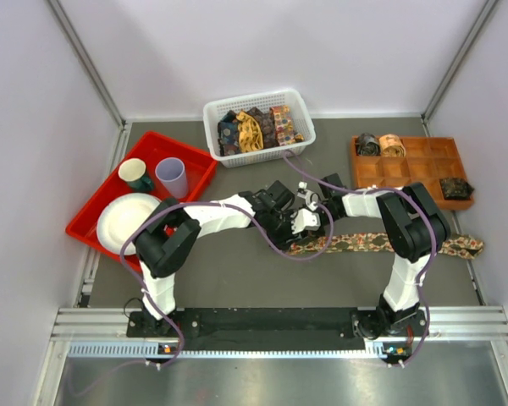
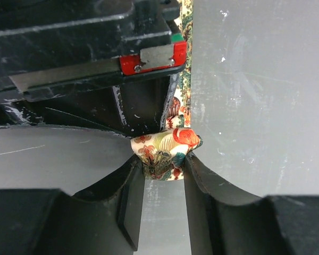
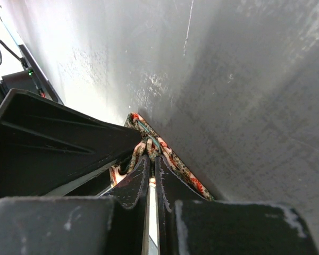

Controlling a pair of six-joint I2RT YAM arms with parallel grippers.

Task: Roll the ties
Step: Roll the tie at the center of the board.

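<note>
Left gripper (image 2: pixel 164 159) pinches the folded end of the tan tie (image 2: pixel 170 142), right gripper (image 3: pixel 151 159) is pressed shut on that same end, likely to start a tight coil, rest lying flat rightward across mid desk (image 1: pixel 237 279).

Bright, even overhead light; soft shadows, wrist views blurred up close.

White arm links (image 1: pixel 224 211), black joints (image 1: pixel 165 245), looping purple cables (image 1: pixel 305 257), black fingers (image 2: pixel 130 207), red screwed tab (image 2: pixel 151 59).
</note>
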